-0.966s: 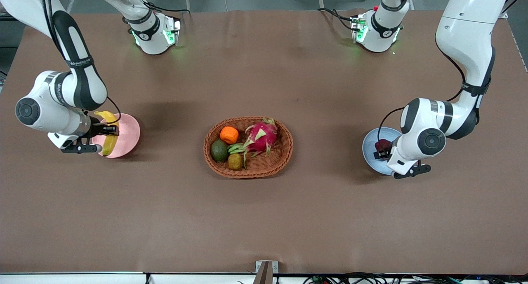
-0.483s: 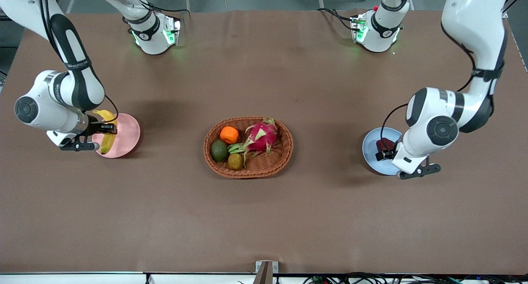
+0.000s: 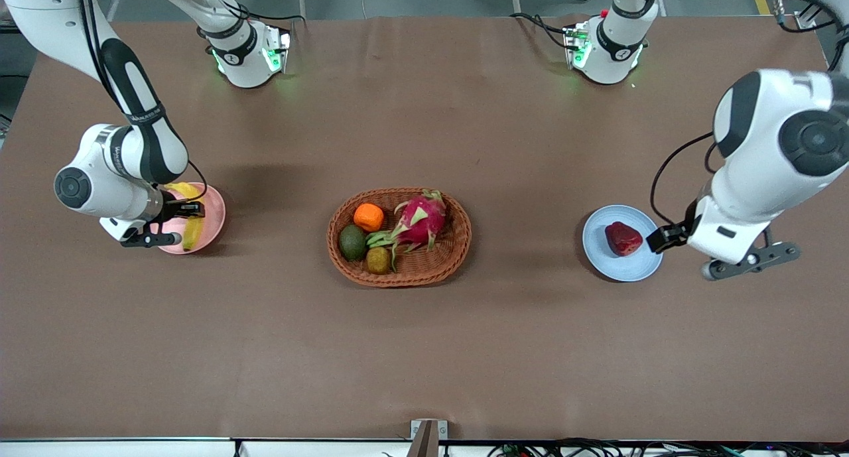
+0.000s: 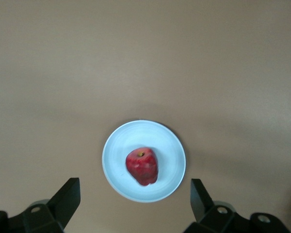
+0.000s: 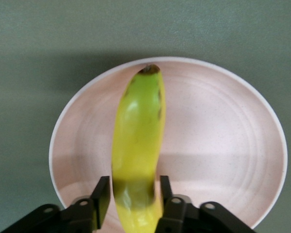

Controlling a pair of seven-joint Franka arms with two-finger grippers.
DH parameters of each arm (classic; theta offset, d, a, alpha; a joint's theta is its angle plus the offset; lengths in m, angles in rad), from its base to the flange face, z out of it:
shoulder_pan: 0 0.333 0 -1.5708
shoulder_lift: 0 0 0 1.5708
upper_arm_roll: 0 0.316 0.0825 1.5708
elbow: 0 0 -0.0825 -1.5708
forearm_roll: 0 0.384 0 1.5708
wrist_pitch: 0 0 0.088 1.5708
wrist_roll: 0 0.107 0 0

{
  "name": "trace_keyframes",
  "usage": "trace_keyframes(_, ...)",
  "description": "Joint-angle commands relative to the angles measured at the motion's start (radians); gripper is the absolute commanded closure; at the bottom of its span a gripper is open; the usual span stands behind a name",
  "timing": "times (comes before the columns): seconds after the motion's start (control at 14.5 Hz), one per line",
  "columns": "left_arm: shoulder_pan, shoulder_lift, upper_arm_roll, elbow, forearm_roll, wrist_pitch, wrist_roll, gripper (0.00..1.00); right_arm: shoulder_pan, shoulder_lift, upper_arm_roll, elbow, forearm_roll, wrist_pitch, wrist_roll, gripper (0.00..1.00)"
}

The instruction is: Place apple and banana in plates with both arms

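Observation:
The dark red apple [image 3: 623,238] lies on the light blue plate [image 3: 623,266]; both also show in the left wrist view, the apple [image 4: 142,166] and the plate [image 4: 119,145]. My left gripper [image 3: 663,238] is open and empty, raised over the plate's edge toward the left arm's end of the table; its fingers [image 4: 70,194] stand wide apart. The yellow banana [image 3: 193,231] lies in the pale pink plate [image 3: 215,211]. My right gripper [image 3: 189,209] is low over it. In the right wrist view the fingers [image 5: 103,194] straddle the banana [image 5: 138,126] with thin gaps, over the plate [image 5: 223,145].
A brown wicker basket [image 3: 411,276] stands mid-table between the plates. It holds a pink dragon fruit [image 3: 421,221], an orange [image 3: 368,217], a green avocado [image 3: 353,242] and a brown kiwi [image 3: 378,260]. The arm bases stand along the table edge farthest from the front camera.
My left gripper has let go of the apple, risen and drawn back toward the left arm's end of the table. My right arm has shifted slightly toward the basket, still at the banana.

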Motion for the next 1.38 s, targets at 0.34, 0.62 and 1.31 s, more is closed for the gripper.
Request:
trace_keyframes(0.34, 0.010, -0.233, -0.001, 0.025, -0.064, -0.207, 0.257, 0.00, -0.008, -0.110, -0.003, 0.482, 0.001, -0.543, 0.026, 0.00)
trace_keyframes(0.62, -0.003, -0.245, 0.022, 0.089, -0.095, -0.315, 0.285, 0.00, 0.004, -0.113, 0.003, 0.800, -0.004, -0.812, 0.176, 0.00)
trace_keyframes(1.31, -0.076, -0.310, 0.181, 0.009, -0.215, -0.338, 0.404, 0.00, 0.012, -0.310, 0.002, 0.716, -0.007, -0.717, 0.199, 0.00)
